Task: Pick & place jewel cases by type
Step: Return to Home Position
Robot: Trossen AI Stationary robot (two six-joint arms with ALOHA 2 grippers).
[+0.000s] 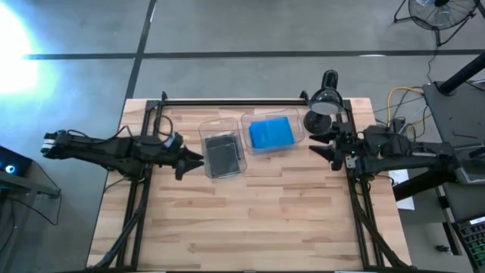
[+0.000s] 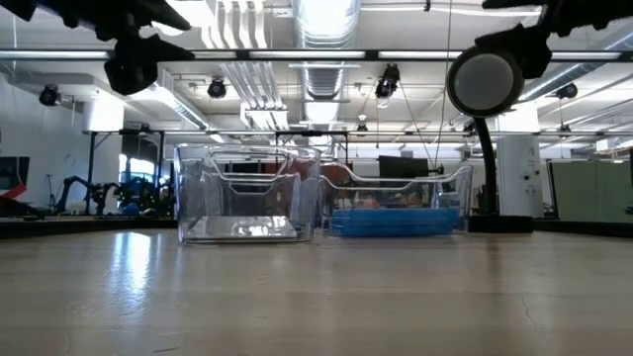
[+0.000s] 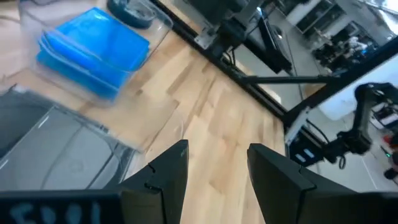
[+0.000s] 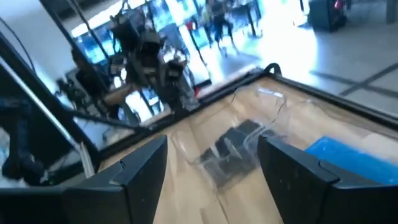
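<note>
Since black cases (image 1: pixel 221 154) and blue cases (image 1: pixel 270 133) lie sorted in separate bins (image 1: pixel 203 144) | left jaws, right jaws apart, empty | I'd just home.

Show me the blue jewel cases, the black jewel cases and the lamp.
blue jewel cases (image 1: pixel 270 133), high view, centre of the top case.
black jewel cases (image 1: pixel 221 154), high view, centre of the top case.
lamp (image 2: pixel 485 82), low view, its round head.

2 clear rectangular plastic bins: left bin (image 1: pixel 201 144), right bin (image 1: pixel 300 125). 1 stack of dark grey flat square plastic jewel cases (image 1: pixel 221 155), 1 stack of translucent blue jewel cases (image 1: pixel 270 133); cases per stack not countable. 1 black round-headed lamp (image 1: pixel 327 98). 2 dark two-finger grippers: left gripper (image 1: pixel 193 163), right gripper (image 1: pixel 322 154).
</note>
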